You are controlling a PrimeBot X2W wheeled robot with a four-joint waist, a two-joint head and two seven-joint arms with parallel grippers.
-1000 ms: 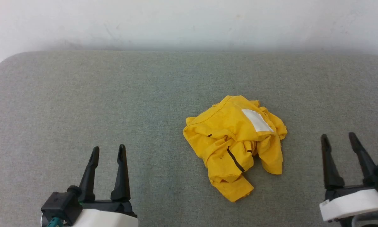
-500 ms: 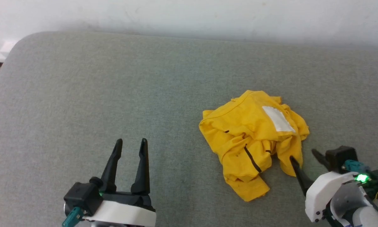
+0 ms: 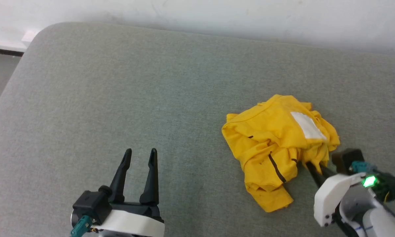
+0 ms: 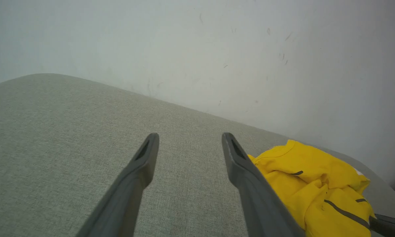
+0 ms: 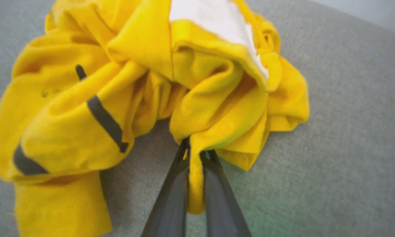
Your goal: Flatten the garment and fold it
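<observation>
Right fingers (image 5: 173,197) newly tight on garment (image 3: 276,141) fold

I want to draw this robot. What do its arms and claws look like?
The left gripper and right gripper each have two long, thin black fingers tapering to points. Behind each sits a white shell with a black box and a teal plug. A green light glows on the right one.

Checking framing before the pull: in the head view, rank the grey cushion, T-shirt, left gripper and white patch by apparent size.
1. grey cushion
2. T-shirt
3. left gripper, though nearness to the camera enlarges it
4. white patch
</observation>
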